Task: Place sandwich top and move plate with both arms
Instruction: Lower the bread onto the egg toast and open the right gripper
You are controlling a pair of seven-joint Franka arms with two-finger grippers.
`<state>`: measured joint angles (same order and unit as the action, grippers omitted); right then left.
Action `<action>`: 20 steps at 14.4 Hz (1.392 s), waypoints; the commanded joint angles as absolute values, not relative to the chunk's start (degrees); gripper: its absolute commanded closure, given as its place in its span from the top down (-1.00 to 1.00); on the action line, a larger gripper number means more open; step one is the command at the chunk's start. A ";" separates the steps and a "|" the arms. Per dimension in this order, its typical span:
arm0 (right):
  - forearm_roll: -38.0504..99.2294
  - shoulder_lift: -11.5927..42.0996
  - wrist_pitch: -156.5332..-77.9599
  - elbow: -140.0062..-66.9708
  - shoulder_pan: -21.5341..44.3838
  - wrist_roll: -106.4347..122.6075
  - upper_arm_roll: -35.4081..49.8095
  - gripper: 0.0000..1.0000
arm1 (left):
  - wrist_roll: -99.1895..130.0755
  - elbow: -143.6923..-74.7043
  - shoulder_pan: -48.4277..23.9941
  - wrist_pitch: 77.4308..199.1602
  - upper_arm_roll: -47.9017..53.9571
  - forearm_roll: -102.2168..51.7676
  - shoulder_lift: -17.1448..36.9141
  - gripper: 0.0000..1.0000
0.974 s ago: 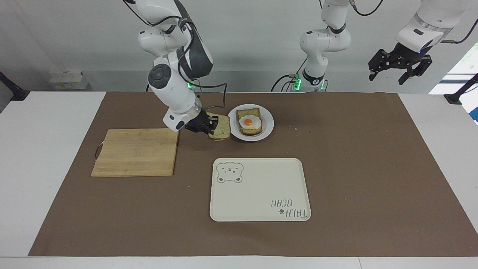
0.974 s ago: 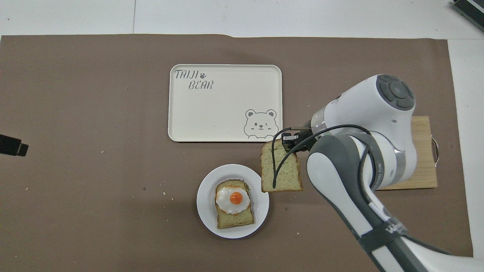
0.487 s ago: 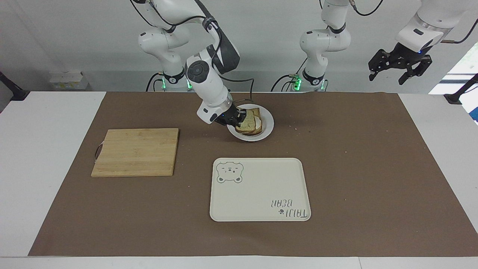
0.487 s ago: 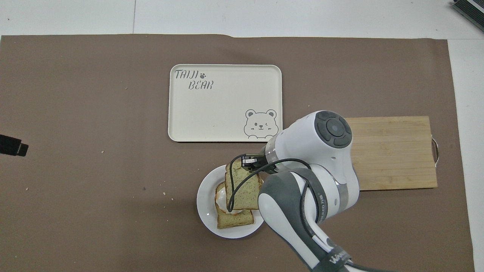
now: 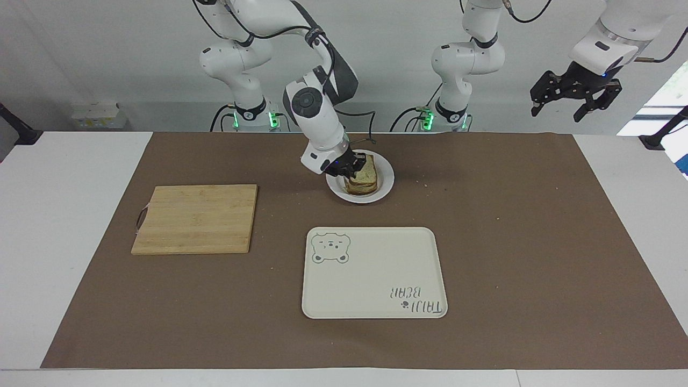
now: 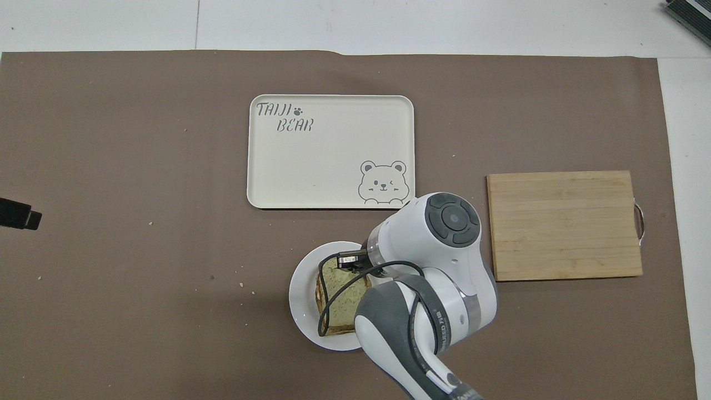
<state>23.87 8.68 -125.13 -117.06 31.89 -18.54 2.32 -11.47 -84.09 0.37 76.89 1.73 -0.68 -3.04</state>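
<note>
The sandwich top [image 5: 366,172] lies over the egg slice on the white plate [image 5: 386,181], near the robots' edge of the brown mat. The egg is hidden under it. My right gripper [image 5: 347,168] is low over the plate and shut on the edge of the sandwich top. In the overhead view the right arm covers part of the plate [image 6: 300,306], and the sandwich top [image 6: 341,293] shows beside the right gripper [image 6: 350,260]. My left gripper [image 5: 571,102] waits open and empty, raised high at the left arm's end of the table.
A cream tray with a bear drawing [image 5: 373,271] lies farther from the robots than the plate. A wooden cutting board [image 5: 196,217] lies toward the right arm's end of the table. Crumbs dot the mat.
My right gripper carried the sandwich top from beside the plate to over the egg slice and lowered it there. The egg is now covered. The left arm has not moved.
</note>
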 commanded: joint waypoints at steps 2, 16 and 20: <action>27.42 7.73 -132.97 -122.07 34.63 -16.97 2.20 -1.00 | -11.87 -85.69 0.88 76.90 1.93 -0.35 -4.57 1.00; 26.28 9.75 -134.47 -121.73 34.28 -13.18 1.76 1.00 | -11.87 -85.69 0.88 76.90 1.93 -0.35 -4.57 1.00; 17.69 9.49 -134.21 -119.36 29.73 -13.71 1.23 1.00 | -11.87 -85.69 0.88 76.90 1.93 -0.35 -4.57 1.00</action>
<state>21.38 8.95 -134.03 -121.40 33.06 -14.95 1.00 -11.47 -84.09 0.37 76.89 1.73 -0.68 -3.04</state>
